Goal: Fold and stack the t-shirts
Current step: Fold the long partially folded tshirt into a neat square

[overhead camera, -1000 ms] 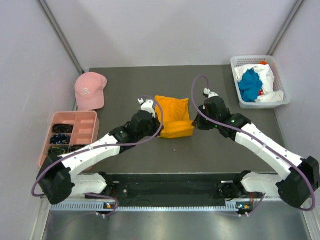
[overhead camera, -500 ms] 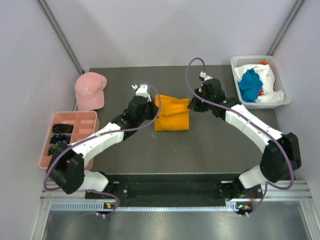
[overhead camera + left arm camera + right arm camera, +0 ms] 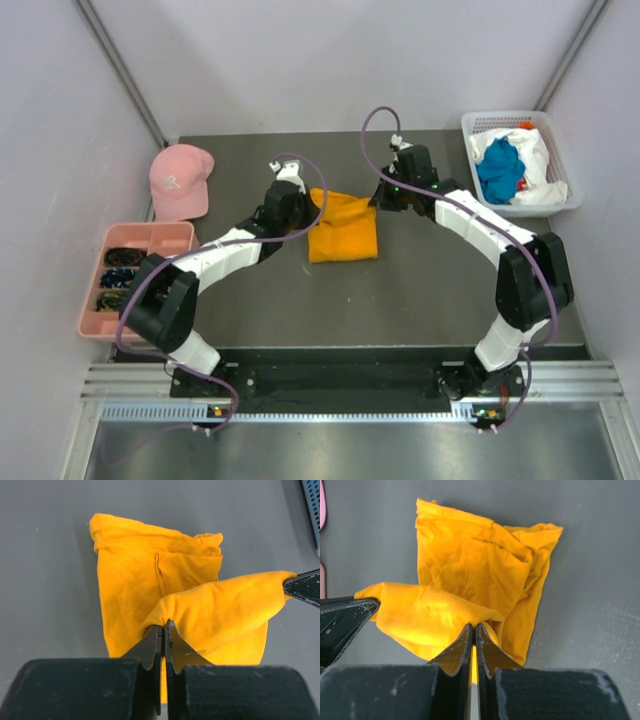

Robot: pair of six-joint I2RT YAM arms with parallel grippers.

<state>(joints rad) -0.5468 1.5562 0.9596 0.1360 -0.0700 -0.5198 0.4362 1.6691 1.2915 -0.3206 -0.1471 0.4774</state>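
Orange-yellow t-shirt (image 3: 345, 236) edge carried rearward; left hand (image 3: 164, 626), right hand (image 3: 472, 628) clamp corners.

Dark grey table (image 3: 430, 290) with orange t-shirt (image 3: 343, 232), pink cap (image 3: 178, 180), pink tray (image 3: 150, 227), white basket (image 3: 528, 209).

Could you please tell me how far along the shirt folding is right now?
Not done yet: the orange shirt is still being folded on the table. In hand: the left pincer and right pincer are each shut on a corner of its raised flap. Left: the teal shirt and white shirt lie crumpled in the basket; nothing is stacked.
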